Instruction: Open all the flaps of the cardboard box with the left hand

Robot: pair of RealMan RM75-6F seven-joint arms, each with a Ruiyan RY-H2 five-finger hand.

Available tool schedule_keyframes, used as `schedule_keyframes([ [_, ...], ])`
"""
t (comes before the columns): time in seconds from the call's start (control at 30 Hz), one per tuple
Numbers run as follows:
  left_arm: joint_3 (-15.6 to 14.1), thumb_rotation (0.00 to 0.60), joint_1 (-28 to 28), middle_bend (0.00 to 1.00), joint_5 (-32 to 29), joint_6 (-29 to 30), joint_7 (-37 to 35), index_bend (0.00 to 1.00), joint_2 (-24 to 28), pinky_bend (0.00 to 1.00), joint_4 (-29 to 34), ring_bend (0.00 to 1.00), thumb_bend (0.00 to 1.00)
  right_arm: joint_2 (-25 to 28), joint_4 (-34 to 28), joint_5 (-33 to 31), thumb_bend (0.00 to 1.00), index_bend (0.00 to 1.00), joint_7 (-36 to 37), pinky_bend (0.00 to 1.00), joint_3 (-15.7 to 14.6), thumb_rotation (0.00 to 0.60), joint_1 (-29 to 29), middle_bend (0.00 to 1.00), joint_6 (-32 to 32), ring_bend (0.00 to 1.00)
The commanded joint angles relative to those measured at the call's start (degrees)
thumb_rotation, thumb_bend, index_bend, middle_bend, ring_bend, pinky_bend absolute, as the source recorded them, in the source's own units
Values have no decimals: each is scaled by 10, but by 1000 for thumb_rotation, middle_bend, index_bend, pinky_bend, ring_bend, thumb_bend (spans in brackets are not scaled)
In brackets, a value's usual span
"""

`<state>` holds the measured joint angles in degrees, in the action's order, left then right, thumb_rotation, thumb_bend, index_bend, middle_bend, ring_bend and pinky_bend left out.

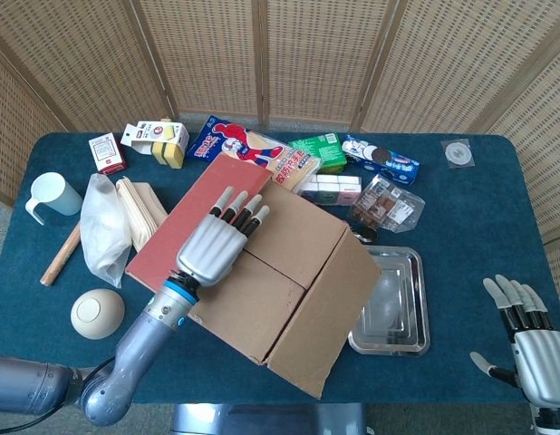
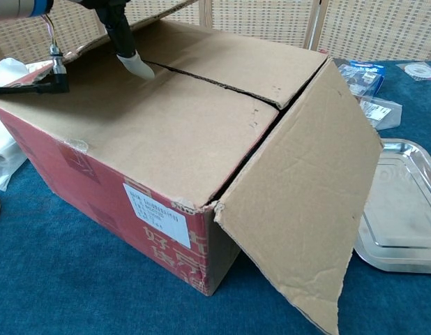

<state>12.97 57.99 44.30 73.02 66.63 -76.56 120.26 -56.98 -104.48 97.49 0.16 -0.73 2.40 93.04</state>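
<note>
The cardboard box (image 1: 262, 272) with red sides stands mid-table. Its right outer flap (image 1: 327, 317) hangs folded out and down, and its left outer flap (image 1: 203, 217) is folded in over the top, red side up. Two brown inner flaps (image 2: 201, 132) still lie flat across the top, meeting at a seam. My left hand (image 1: 215, 243) hovers over the left part of the box top, fingers straight and apart, holding nothing. In the chest view one fingertip (image 2: 134, 65) shows close to the seam near the left edge. My right hand (image 1: 532, 347) stays open at the table's front right corner.
A steel tray (image 1: 405, 313) lies just right of the box, under the hanging flap (image 2: 306, 188). Left of the box are a plastic bag (image 1: 105, 231), a white cup (image 1: 52, 195), a wooden stick (image 1: 61, 255) and a pale bowl (image 1: 97, 313). Snack packs (image 1: 262, 154) line the back.
</note>
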Motion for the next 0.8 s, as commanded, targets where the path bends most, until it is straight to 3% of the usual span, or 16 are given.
schedule_keyframes([
  [0.03, 1, 600, 4, 0, 1, 11, 6, 0, 14, 0, 11, 0, 0, 1, 0, 0, 0, 0, 1, 0, 0, 600, 0, 0, 0, 0],
  [0.43, 21, 600, 0, 0, 0, 48, 11, 0, 116, 0, 86, 0, 0, 1, -3, 7, 0, 0, 1, 0, -4, 600, 0, 0, -1, 0],
  [0.53, 21, 600, -13, 0, 3, 57, 3, 0, 162, 0, 108, 0, 0, 2, -4, 6, 0, 0, 3, 0, -5, 600, 0, 0, -2, 0],
  [0.8, 9, 600, -41, 0, 17, 32, -58, 0, 230, 0, 100, 0, 0, 2, -7, 9, 0, 0, 4, 0, -8, 600, -2, 0, -9, 0],
])
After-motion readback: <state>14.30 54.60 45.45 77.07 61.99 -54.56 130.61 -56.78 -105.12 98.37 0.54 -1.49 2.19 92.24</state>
